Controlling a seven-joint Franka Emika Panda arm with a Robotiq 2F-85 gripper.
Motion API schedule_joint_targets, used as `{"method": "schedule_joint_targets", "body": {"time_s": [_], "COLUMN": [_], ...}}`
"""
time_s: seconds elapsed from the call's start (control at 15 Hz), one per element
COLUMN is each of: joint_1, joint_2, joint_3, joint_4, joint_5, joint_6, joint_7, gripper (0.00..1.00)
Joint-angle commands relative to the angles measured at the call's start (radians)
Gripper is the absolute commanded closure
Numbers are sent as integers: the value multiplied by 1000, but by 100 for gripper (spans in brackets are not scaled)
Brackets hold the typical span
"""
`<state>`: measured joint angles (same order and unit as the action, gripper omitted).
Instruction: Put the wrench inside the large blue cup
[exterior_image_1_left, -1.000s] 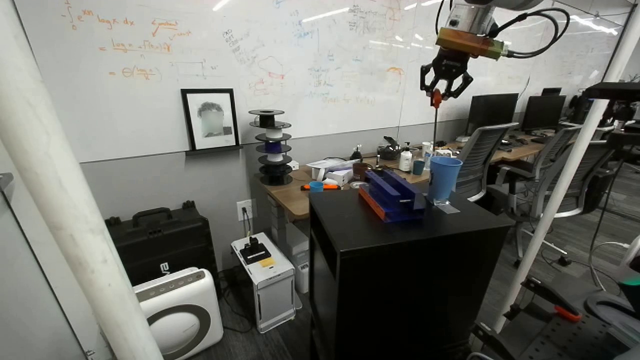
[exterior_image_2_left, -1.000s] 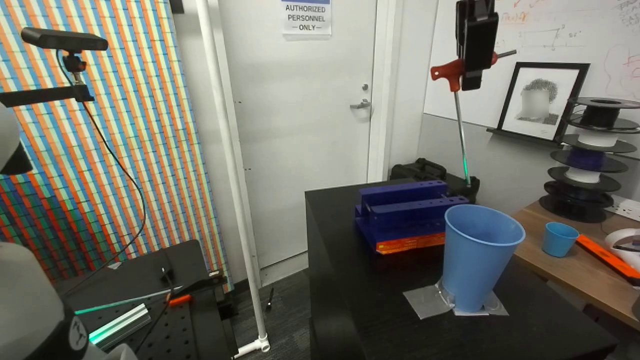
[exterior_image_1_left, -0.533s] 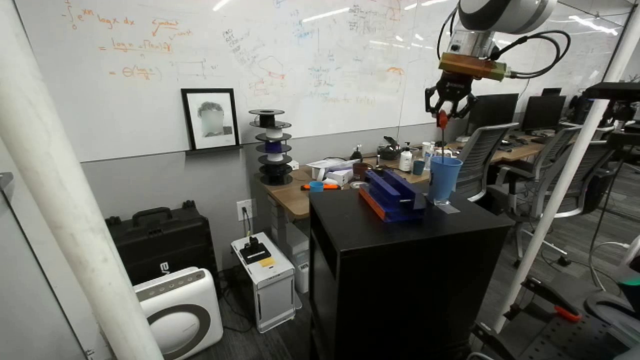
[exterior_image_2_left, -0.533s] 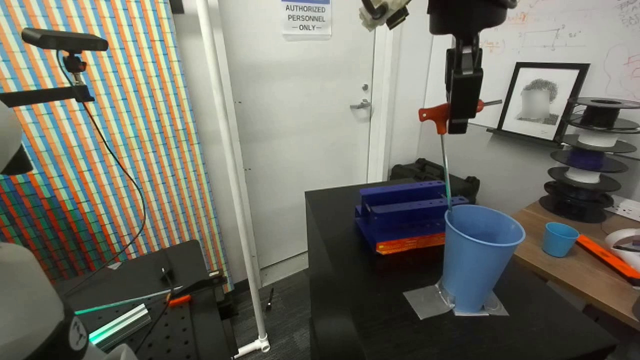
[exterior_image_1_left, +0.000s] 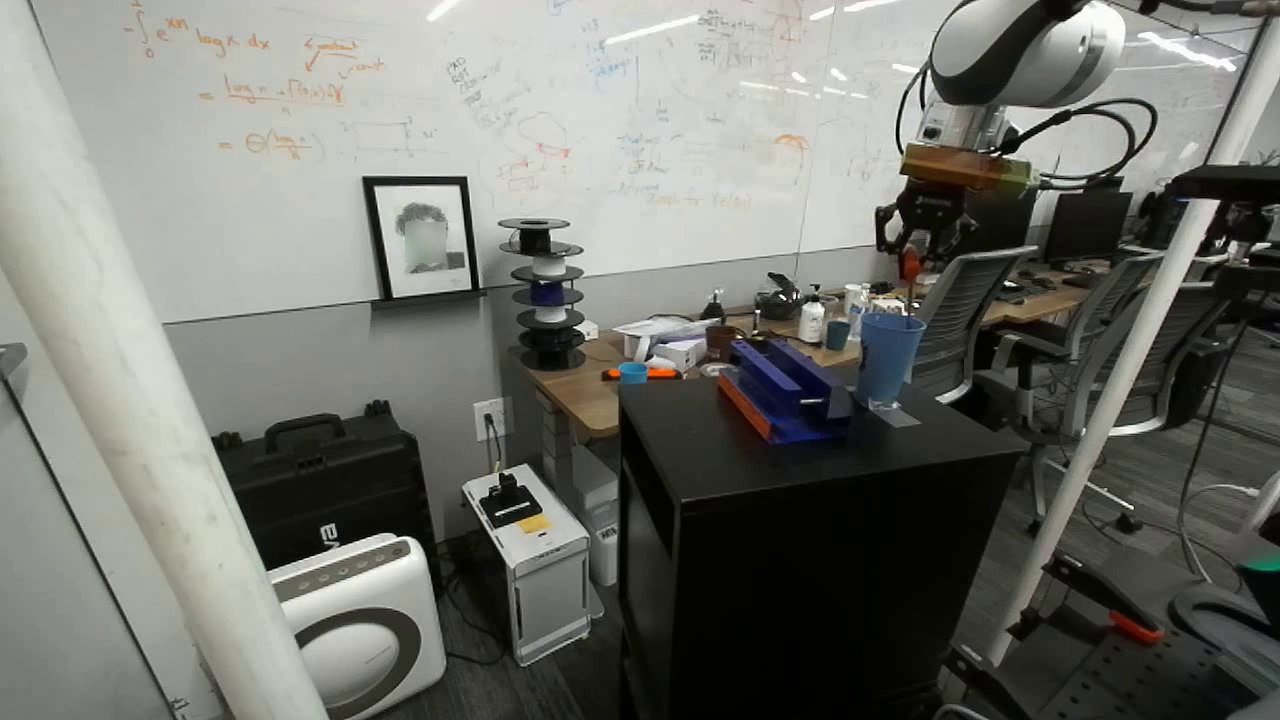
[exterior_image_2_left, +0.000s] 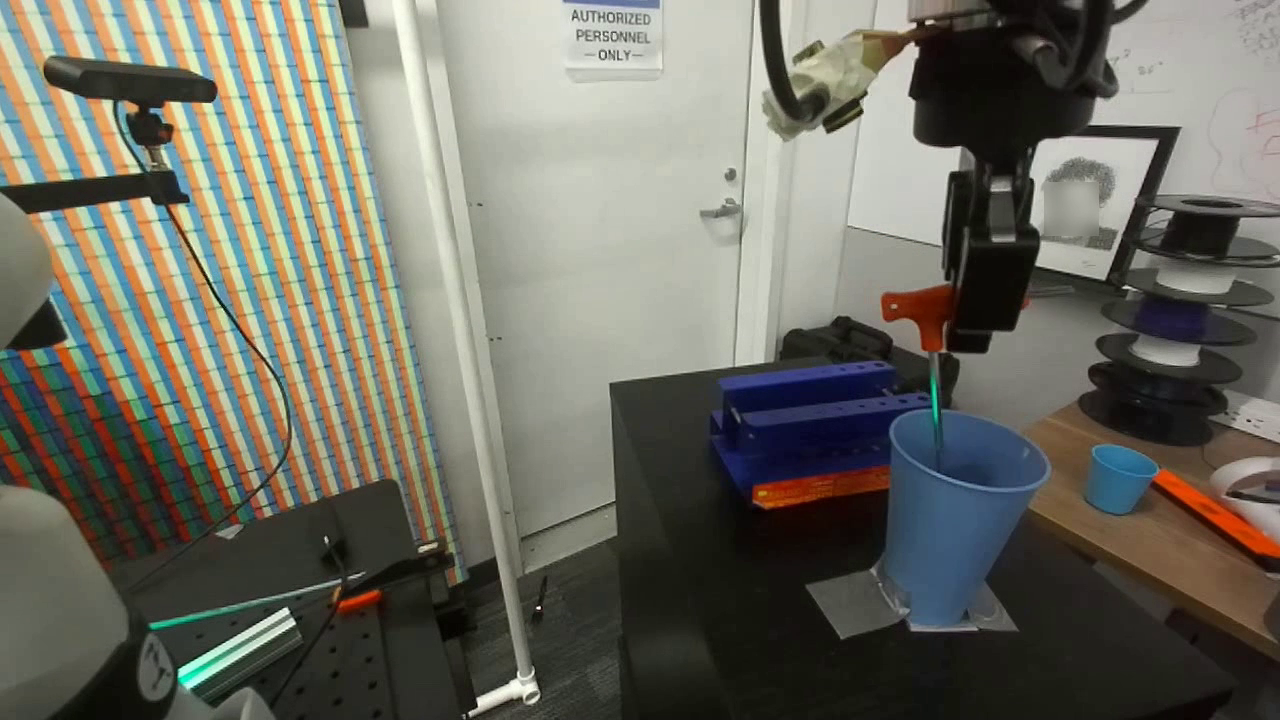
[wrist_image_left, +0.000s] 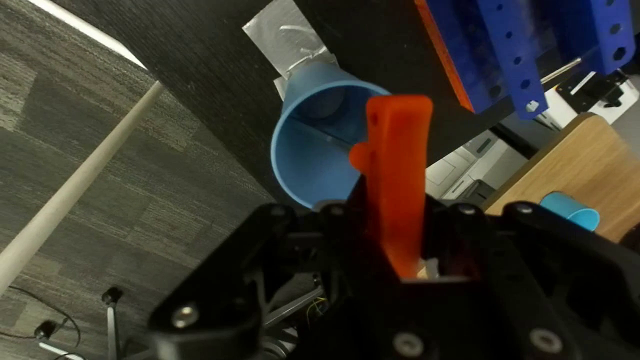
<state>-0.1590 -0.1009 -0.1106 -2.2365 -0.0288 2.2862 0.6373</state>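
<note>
The wrench has an orange-red T-handle (exterior_image_2_left: 920, 306) and a long thin metal shaft; the handle also shows in an exterior view (exterior_image_1_left: 909, 263) and the wrist view (wrist_image_left: 400, 175). The large blue cup (exterior_image_2_left: 955, 550) stands upright, taped to the black cabinet; it shows too in an exterior view (exterior_image_1_left: 888, 362) and the wrist view (wrist_image_left: 320, 165). My gripper (exterior_image_2_left: 975, 338) is shut on the handle, above the cup; it also shows in an exterior view (exterior_image_1_left: 912, 256) and the wrist view (wrist_image_left: 395, 220). The shaft's lower part is inside the cup's mouth. Whether its tip touches the bottom is hidden.
A dark-blue boxy object (exterior_image_2_left: 820, 430) with an orange side lies beside the cup on the black cabinet (exterior_image_1_left: 840, 490). A wooden desk (exterior_image_2_left: 1060, 500) with a small blue cup (exterior_image_2_left: 1120, 478) and stacked spools (exterior_image_2_left: 1165, 330) is behind. A white pole (exterior_image_1_left: 1110, 400) stands near the cabinet.
My gripper has come down with the wrench and shifted over the cup. The shaft's lower end has gone from above the rim to inside the cup. The cup has not moved.
</note>
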Motion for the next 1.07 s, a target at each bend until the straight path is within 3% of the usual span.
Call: {"method": "schedule_joint_targets", "body": {"time_s": [0.0,0.07,0.6,1.0], "joint_1": [-18,-20,2,39], "joint_2": [20,22,-73,-220], "joint_3": [-24,-28,-4,72], "joint_4": [-6,-5,-4,-6], "joint_5": [-4,-5,-13,-7], "joint_6": [40,41,1,-141], "joint_7": [-59,-66,-157,-219], "gripper": [76,64,3,0]}}
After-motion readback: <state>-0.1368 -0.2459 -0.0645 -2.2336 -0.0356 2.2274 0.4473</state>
